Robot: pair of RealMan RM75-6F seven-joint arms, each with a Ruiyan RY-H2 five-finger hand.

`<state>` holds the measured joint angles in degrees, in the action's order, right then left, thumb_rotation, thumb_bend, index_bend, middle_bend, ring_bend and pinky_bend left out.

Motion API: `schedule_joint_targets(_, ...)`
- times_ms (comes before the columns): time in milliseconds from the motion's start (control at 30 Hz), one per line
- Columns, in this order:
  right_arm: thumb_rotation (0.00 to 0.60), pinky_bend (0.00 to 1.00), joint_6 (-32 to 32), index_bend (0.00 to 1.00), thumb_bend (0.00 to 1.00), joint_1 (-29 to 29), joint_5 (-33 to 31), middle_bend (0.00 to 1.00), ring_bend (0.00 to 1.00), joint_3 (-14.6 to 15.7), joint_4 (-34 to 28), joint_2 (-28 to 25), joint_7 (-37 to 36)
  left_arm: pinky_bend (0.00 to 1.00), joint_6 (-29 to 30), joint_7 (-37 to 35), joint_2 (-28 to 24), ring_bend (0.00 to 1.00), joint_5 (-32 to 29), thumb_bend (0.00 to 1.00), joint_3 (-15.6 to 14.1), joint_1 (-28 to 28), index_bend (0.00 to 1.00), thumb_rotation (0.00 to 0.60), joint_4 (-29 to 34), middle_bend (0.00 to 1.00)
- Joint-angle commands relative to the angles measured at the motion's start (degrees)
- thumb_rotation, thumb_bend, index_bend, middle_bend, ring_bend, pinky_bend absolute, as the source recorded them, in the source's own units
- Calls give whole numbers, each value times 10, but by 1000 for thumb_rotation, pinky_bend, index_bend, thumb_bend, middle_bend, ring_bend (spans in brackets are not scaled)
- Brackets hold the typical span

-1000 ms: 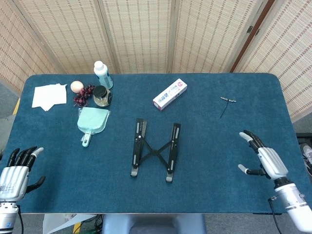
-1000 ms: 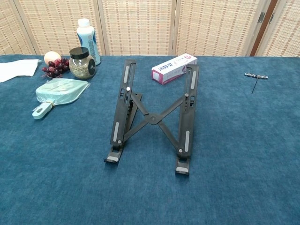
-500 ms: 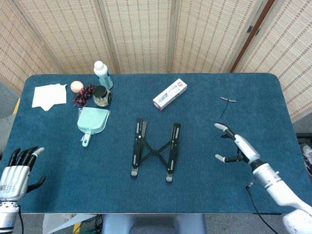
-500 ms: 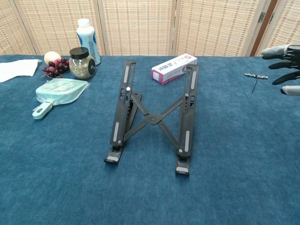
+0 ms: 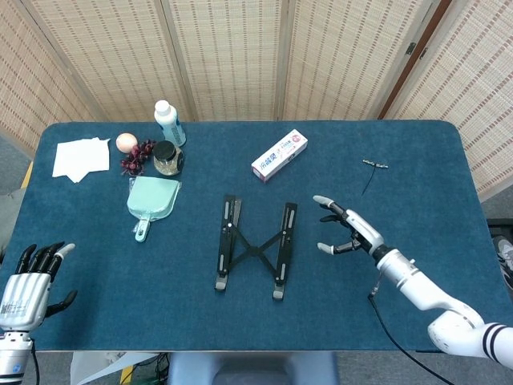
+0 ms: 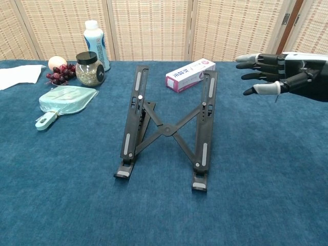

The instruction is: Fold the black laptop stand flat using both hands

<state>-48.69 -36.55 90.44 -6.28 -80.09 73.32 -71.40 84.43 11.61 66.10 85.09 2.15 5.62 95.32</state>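
Observation:
The black laptop stand [image 5: 255,249] [image 6: 168,127] stands unfolded in the middle of the blue table, two rails joined by an X-shaped brace, raised at the back. My right hand [image 5: 346,228] [image 6: 271,72] hovers just right of the stand's right rail, fingers spread and pointing toward it, holding nothing and a short gap away. My left hand [image 5: 26,281] stays low at the table's front left corner, fingers apart and empty; only the head view shows it.
A toothpaste box [image 5: 280,155] lies behind the stand. At the back left are a white bottle [image 5: 168,122], a jar [image 5: 167,158], grapes [image 5: 136,156], a peach [image 5: 126,142], a mint dustpan [image 5: 151,202] and a paper napkin [image 5: 80,157]. A small corkscrew [image 5: 373,168] lies at the back right.
My right hand has travelled left from the table's right edge to just beside the stand's right rail. The left hand and the stand have not moved.

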Motion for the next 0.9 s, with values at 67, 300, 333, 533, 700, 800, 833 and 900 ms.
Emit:
schedule_joint_targets(67, 600, 190, 5, 0, 157, -19, 4, 15, 0, 3, 22, 21, -20, 76, -1, 0, 0, 143, 0, 199, 0, 1, 155, 600, 0, 149)
schedule_joint_targets(300, 600, 190, 2, 0, 161, -45, 9, 15, 0, 6, 53, 49, -45, 76, -3, 2, 1, 143, -1, 199, 0, 2, 155, 600, 1, 149)
schedule_joint_targets(333, 600, 190, 2, 0, 161, -48, 9, 15, 0, 7, 57, 53, -49, 76, -3, 2, 1, 143, -2, 199, 0, 2, 155, 600, 1, 149)
schedule_joint_targets(533, 600, 190, -7, 0, 164, -65, 16, 18, 0, 12, 80, 77, -70, 76, -6, 6, 2, 143, -5, 199, 0, 3, 155, 600, 3, 149)
schedule_joint_targets(700, 600, 190, -30, 0, 165, -72, 34, 26, 0, 23, 84, 86, -79, 76, -5, 10, 4, 143, -7, 199, 0, 2, 155, 600, 5, 148)
schedule_joint_targets(800, 600, 190, -50, 0, 166, -71, 43, 28, 0, 30, 77, 84, -81, 76, -4, 9, 3, 143, -6, 199, -1, 2, 155, 600, 7, 149)
schedule_joint_targets(833, 600, 190, -59, 0, 166, -70, 47, 30, 0, 33, 72, 82, -79, 76, -3, 9, 3, 143, -6, 199, -1, 2, 155, 600, 7, 149)
schedule_joint_targets(900, 600, 190, -72, 0, 166, -68, 54, 32, 0, 38, 64, 78, -76, 76, -3, 10, 3, 143, -6, 199, -2, 1, 155, 600, 8, 149)
